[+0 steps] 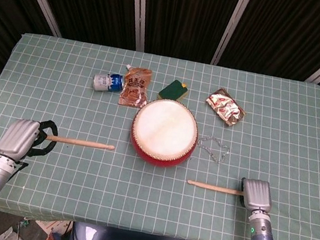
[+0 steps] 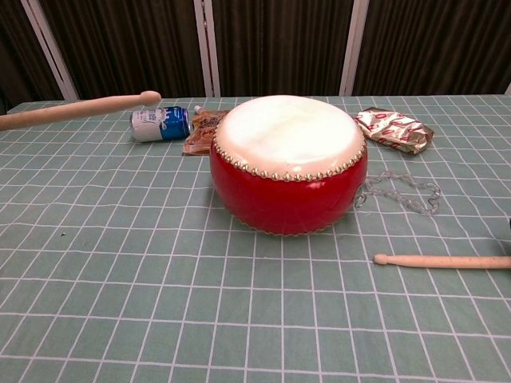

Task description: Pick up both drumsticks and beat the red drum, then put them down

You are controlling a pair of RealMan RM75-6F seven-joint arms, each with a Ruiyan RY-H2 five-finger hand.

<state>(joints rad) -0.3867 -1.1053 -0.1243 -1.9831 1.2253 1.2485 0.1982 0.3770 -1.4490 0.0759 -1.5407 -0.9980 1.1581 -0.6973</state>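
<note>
The red drum with its pale skin stands mid-table, also seen in the chest view. My left hand grips the butt of one wooden drumstick, whose tip points right toward the drum. In the chest view this stick hangs above the cloth at the left. The second drumstick lies flat on the table right of the drum, also visible low in the chest view. Its butt runs under my right hand. That hand's fingers are hidden beneath its grey back.
Behind the drum lie a blue-and-white can, a brown pouch, a green packet and a foil snack pack. A clear chain lies right of the drum. The green checked tablecloth covers the table.
</note>
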